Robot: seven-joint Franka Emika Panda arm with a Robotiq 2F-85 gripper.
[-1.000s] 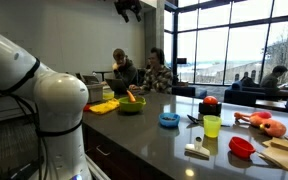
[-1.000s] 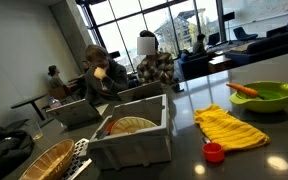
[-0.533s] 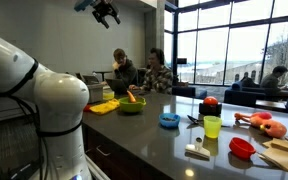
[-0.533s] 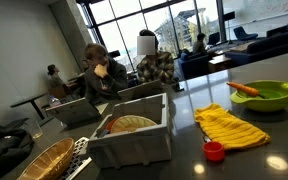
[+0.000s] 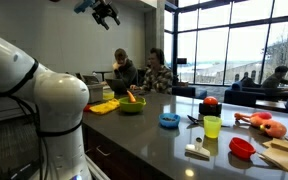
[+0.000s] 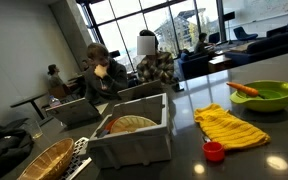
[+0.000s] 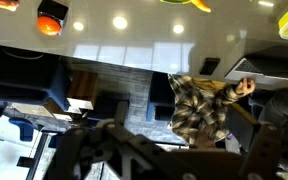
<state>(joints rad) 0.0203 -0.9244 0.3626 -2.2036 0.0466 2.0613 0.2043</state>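
Note:
My gripper [image 5: 106, 12] is raised high above the dark countertop [image 5: 154, 140], near the ceiling and far from every object. It holds nothing and its jaws look spread apart. In the wrist view the picture is upside down. The dark fingers [image 7: 84, 152] come in along the bottom edge, and the gripper [image 7: 174, 160] points toward a seated person in a plaid shirt [image 7: 199, 105]. Below it on the counter stand a green bowl with a carrot [image 5: 131, 104] and a yellow cloth [image 5: 103, 106]. Both also show in an exterior view, the bowl [image 6: 262, 95] and the cloth [image 6: 231, 126].
A blue bowl [image 5: 169, 120], a yellow-green cup [image 5: 212, 126] and a red bowl [image 5: 242, 147] sit on the counter. A grey dish rack [image 6: 134, 140], a wicker basket [image 6: 39, 162] and a small red cup [image 6: 214, 151] show as well. People sit at tables behind.
The gripper swung left, high above the counter, between one second and half a second ago. Since then it has stayed still. Nothing on the counter moved.

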